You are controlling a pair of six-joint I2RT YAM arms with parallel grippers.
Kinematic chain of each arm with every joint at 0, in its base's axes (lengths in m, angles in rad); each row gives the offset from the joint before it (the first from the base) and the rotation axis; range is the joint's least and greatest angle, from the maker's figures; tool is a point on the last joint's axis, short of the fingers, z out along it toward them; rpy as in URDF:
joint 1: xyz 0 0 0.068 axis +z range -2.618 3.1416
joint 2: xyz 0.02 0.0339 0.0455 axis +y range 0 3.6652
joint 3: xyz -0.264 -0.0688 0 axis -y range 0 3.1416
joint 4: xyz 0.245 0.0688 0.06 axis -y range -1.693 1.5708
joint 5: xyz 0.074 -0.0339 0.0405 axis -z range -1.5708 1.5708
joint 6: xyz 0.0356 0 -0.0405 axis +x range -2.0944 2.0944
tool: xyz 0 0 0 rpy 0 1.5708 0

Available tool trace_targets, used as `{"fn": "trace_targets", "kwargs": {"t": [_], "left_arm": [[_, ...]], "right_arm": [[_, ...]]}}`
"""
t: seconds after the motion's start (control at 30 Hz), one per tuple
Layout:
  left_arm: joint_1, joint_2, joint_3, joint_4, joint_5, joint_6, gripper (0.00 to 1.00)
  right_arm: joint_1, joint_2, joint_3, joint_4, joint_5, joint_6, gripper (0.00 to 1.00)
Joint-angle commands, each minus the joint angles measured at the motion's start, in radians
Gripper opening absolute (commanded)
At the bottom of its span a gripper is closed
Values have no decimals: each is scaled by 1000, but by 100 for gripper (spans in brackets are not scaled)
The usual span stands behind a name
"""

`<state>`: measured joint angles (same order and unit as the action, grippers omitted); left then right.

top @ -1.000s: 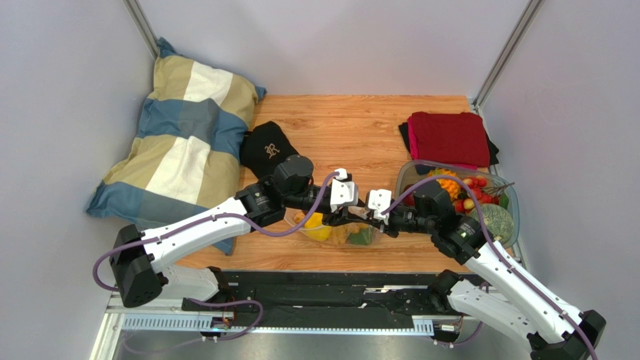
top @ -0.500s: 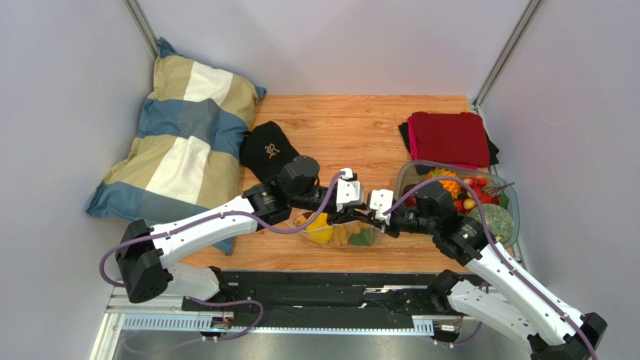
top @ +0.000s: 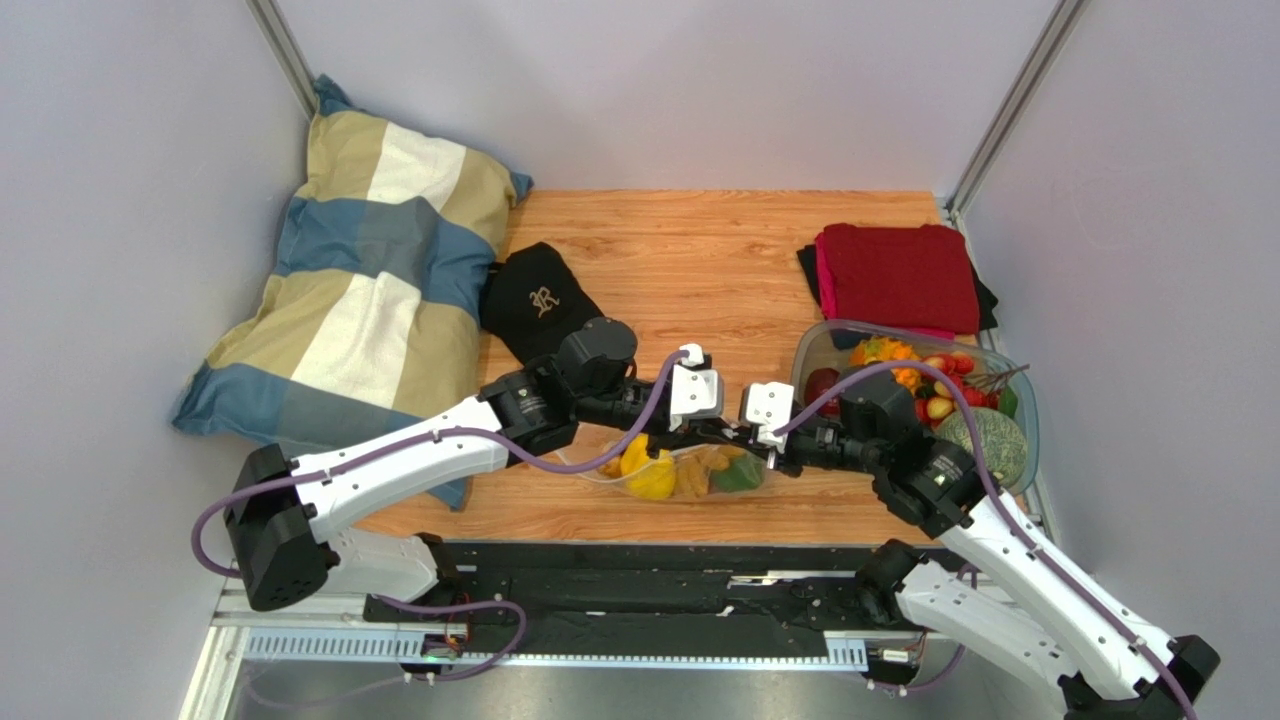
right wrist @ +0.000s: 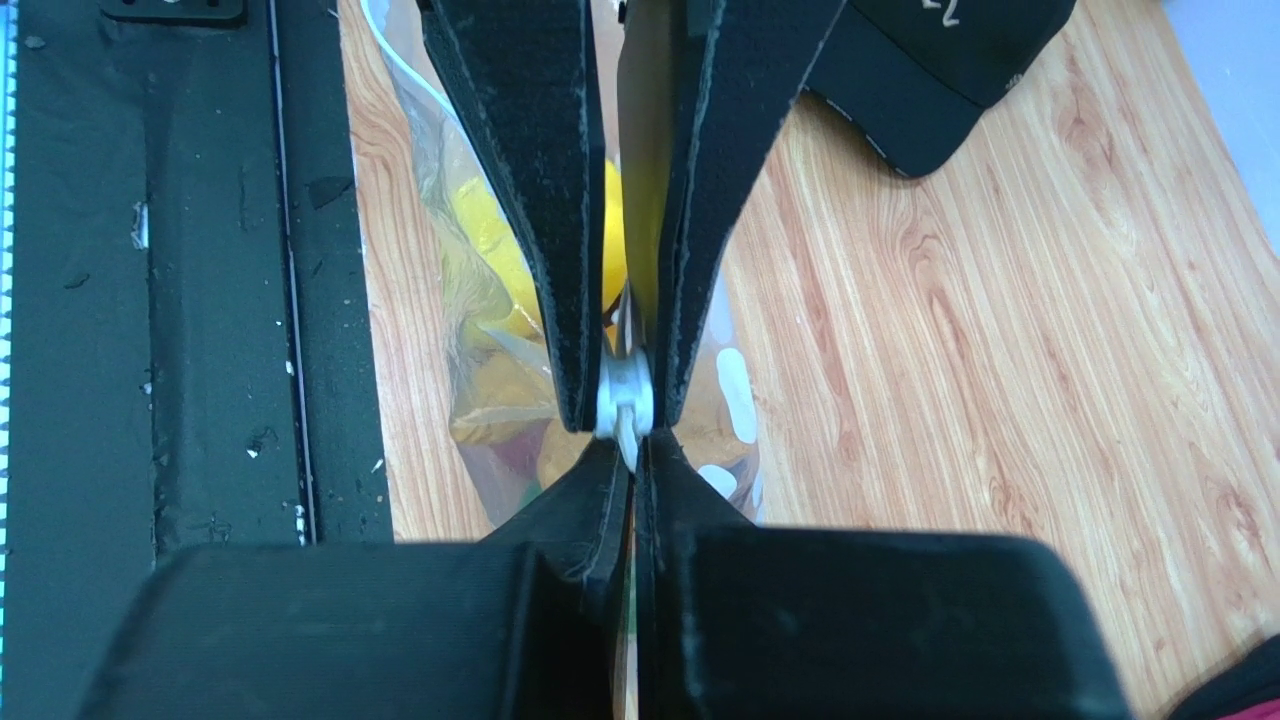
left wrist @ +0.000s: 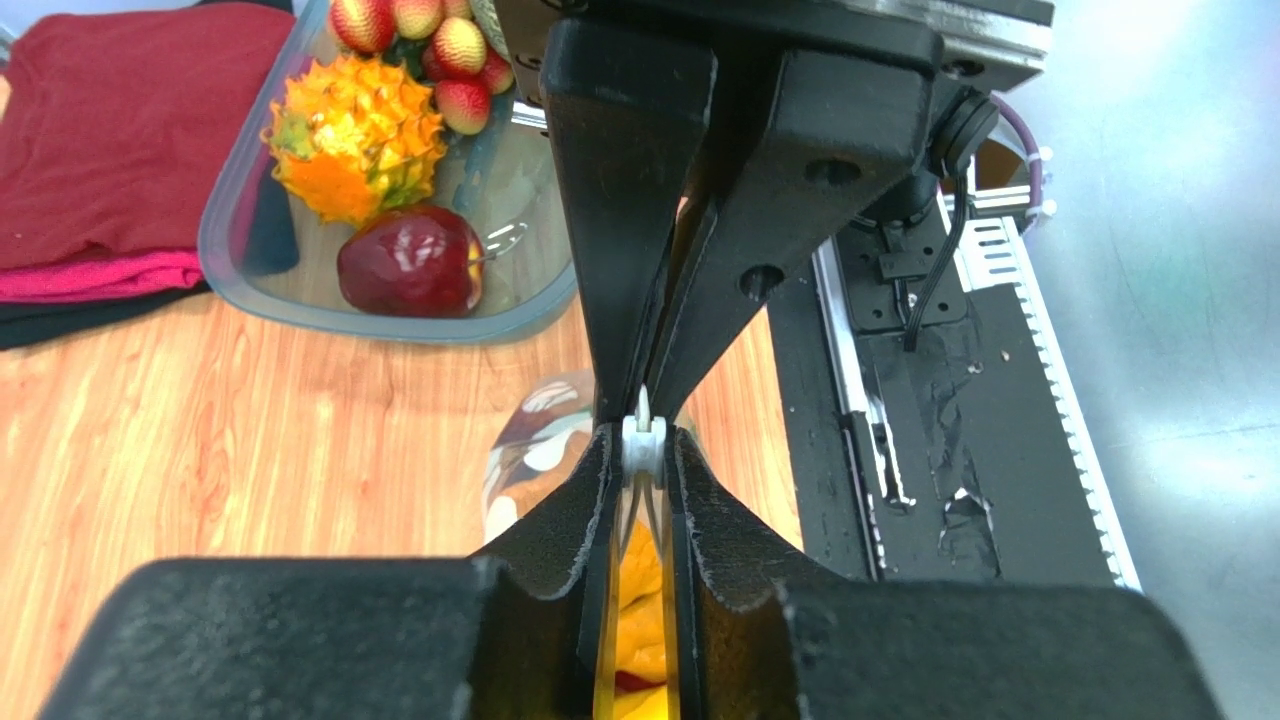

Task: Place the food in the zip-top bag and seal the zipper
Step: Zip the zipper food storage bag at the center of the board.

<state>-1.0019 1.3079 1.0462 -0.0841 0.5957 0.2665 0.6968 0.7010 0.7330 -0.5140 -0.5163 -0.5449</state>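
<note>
The zip-top bag [top: 694, 477] lies near the table's front edge with a yellow pepper [top: 649, 473] and green food [top: 736, 474] inside. Above its right end my two grippers meet tip to tip. My left gripper [left wrist: 643, 450] is shut on the zipper's small white tab [left wrist: 643, 438], with yellow food [left wrist: 649, 600] showing below. Facing it, my right gripper [right wrist: 631, 468] is shut on the bag's top edge just behind that tab [right wrist: 621, 398]. The dotted clear bag [right wrist: 451, 225] hangs under both. More food [top: 917, 383] sits in the grey tray [top: 812, 353].
A checked pillow [top: 361, 285] lies at the back left, with a black cap [top: 537, 297] beside it. Folded red cloth [top: 899, 275] is at the back right, behind the tray. A red apple [left wrist: 409, 263] and an orange spiky fruit [left wrist: 353, 135] lie in the tray. A black rail [top: 646, 578] runs along the front.
My left gripper has narrowed onto the white zipper tab. The bag has shifted a little to the right and nearer the front edge.
</note>
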Motion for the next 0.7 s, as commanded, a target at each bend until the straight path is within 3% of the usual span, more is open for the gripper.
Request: {"fn": "trace_targets", "kwargs": {"t": [0.0,0.57,0.6,0.67], "left_arm": [[-3,-61,-15,-52,-22,16,9],[34,-157,-88,-155,-93,33,7],[34,-156,-86,-151,-94,33,6],[34,-150,-68,-141,-91,23,4]], "right_arm": [[-2,-35,-3,66,-5,13,0],[-36,-74,-7,8,-25,16,0],[-36,-69,6,0,-30,17,2],[-37,-37,29,-40,-51,19,24]]}}
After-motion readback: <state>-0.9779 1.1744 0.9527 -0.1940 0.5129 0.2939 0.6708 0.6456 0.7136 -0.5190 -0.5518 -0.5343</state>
